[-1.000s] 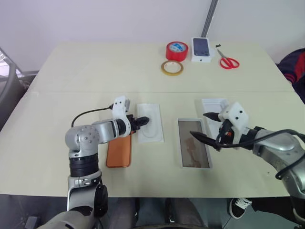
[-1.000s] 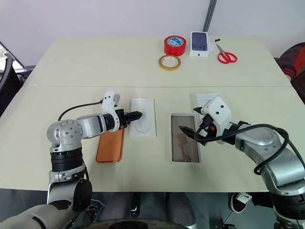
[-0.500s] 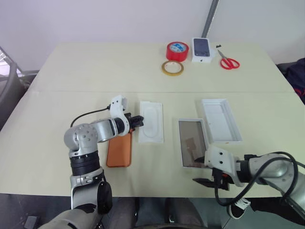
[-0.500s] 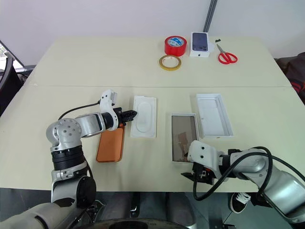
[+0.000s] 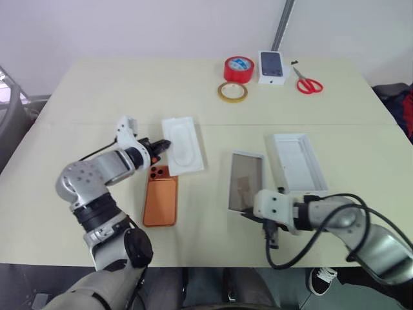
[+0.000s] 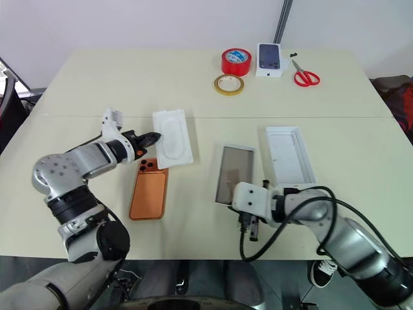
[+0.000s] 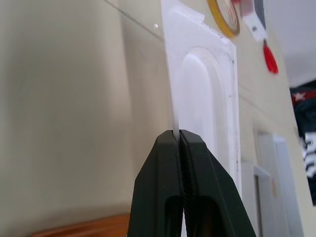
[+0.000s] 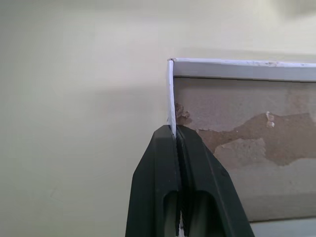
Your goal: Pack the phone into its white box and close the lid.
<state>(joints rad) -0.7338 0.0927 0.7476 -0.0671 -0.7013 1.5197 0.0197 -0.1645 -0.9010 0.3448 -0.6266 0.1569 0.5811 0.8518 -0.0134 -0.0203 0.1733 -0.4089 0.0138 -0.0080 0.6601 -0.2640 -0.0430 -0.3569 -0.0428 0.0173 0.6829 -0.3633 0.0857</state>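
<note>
The copper-orange phone (image 5: pixel 160 201) lies flat on the table, back up, its camera bump at the far end. Just beyond it my left gripper (image 5: pixel 162 144) is shut on the left edge of a flat white insert (image 5: pixel 183 144) with a rounded recess; the left wrist view shows the pinch (image 7: pixel 178 134) on that thin edge (image 7: pixel 174 111). The white box (image 5: pixel 246 182) with its brownish floor lies mid-table, tilted. My right gripper (image 5: pixel 247 212) is shut on its near wall by a corner, as the right wrist view (image 8: pixel 174 129) shows. The white lid (image 5: pixel 298 163) lies open side up, right of the box.
At the table's far side stand a red tape roll (image 5: pixel 239 68), a yellowish tape ring (image 5: pixel 232 92), a small white carton printed with a dark phone (image 5: pixel 272 66) and red scissors (image 5: pixel 309 83). The table's near edge runs just below my right gripper.
My left gripper shut on the insert and pulled it left, and no longer hides the phone's camera end. My right gripper came down from over the box, shut on its near wall, and the box shifted left and tilted.
</note>
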